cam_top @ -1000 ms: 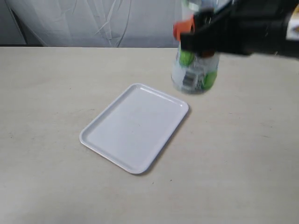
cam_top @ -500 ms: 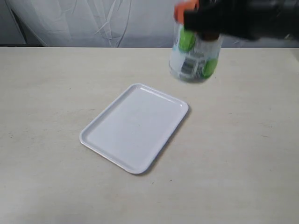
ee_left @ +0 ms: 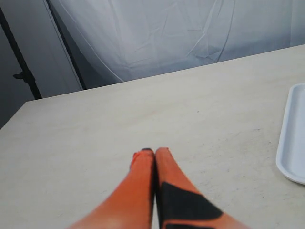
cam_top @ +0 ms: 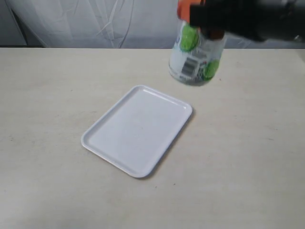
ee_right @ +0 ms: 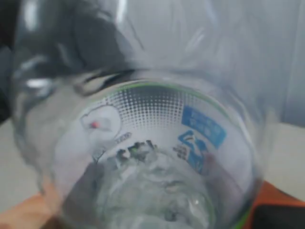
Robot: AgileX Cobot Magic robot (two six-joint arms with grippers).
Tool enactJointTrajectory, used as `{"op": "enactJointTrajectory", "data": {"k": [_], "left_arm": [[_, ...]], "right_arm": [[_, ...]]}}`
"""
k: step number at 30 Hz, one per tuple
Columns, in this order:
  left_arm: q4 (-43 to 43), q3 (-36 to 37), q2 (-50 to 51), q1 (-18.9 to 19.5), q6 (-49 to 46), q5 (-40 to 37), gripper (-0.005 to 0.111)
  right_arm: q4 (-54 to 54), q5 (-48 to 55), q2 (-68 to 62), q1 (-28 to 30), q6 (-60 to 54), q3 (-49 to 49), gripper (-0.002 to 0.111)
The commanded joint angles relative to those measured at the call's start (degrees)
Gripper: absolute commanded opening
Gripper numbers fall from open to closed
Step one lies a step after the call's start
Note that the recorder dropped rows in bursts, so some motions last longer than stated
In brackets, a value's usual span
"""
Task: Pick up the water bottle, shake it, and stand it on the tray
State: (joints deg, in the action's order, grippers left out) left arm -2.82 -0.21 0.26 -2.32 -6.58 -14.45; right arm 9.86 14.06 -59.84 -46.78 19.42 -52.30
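The water bottle (cam_top: 193,64) hangs in the air beyond the far right corner of the tray (cam_top: 137,130), slightly tilted, its base clear of the rim. Open surface (cam_top: 248,157) lies on every side of the tray. The bottle's label (cam_top: 189,40) is green and white with a barcode (cam_top: 191,67). In the right wrist view its blue patch (ee_right: 204,126) carries white writing too blurred to read. The right gripper (cam_top: 205,24) reaches in from the right, clamped on the bottle's upper part. The left gripper (ee_left: 155,153) sits well above the surface, orange fingers pressed together.

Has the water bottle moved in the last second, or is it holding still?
Yes. In the exterior view the water bottle is now higher and slightly further left, judged against the tray, which has not moved.
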Motion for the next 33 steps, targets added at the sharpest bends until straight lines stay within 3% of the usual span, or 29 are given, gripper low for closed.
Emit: {"op": "enactJointTrajectory", "data": {"k": [1, 5, 13, 17, 21, 24, 28, 30, 33], "left_arm": [[0.1, 0.2, -0.3, 0.0, 0.1, 0.8, 0.0], [0.1, 0.2, -0.3, 0.0, 0.1, 0.8, 0.0], [0.1, 0.2, -0.3, 0.0, 0.1, 0.8, 0.0], [0.1, 0.2, -0.3, 0.0, 0.1, 0.8, 0.0], [0.1, 0.2, -0.3, 0.0, 0.1, 0.8, 0.0], [0.1, 0.2, -0.3, 0.0, 0.0, 0.8, 0.0], [0.1, 0.2, -0.3, 0.0, 0.0, 0.8, 0.0], [0.1, 0.2, -0.3, 0.0, 0.0, 0.8, 0.0], [0.1, 0.2, -0.3, 0.0, 0.0, 0.8, 0.0]], "right_arm": [[-0.1, 4.6, -2.6, 0.0, 0.0, 3.3, -0.001], [-1.3, 4.3, -6.6, -0.7, 0.0, 8.8, -0.001], [1.2, 3.5, 0.4, -0.7, 0.0, -2.0, -0.001], [-1.6, 6.3, -3.7, -0.7, 0.0, 3.3, -0.001], [-8.4, -0.1, -7.8, -1.6, -1.4, 9.4, -0.001], [-0.9, -0.9, -7.8, -2.2, -5.1, 9.3, -0.001], [19.6, 1.8, -7.3, 7.9, 22.8, 6.4, -0.001], [23.8, 1.8, -7.3, 8.8, 28.0, 6.1, -0.001], [15.1, -0.6, -6.8, 2.0, 15.0, 6.4, -0.001]]}}
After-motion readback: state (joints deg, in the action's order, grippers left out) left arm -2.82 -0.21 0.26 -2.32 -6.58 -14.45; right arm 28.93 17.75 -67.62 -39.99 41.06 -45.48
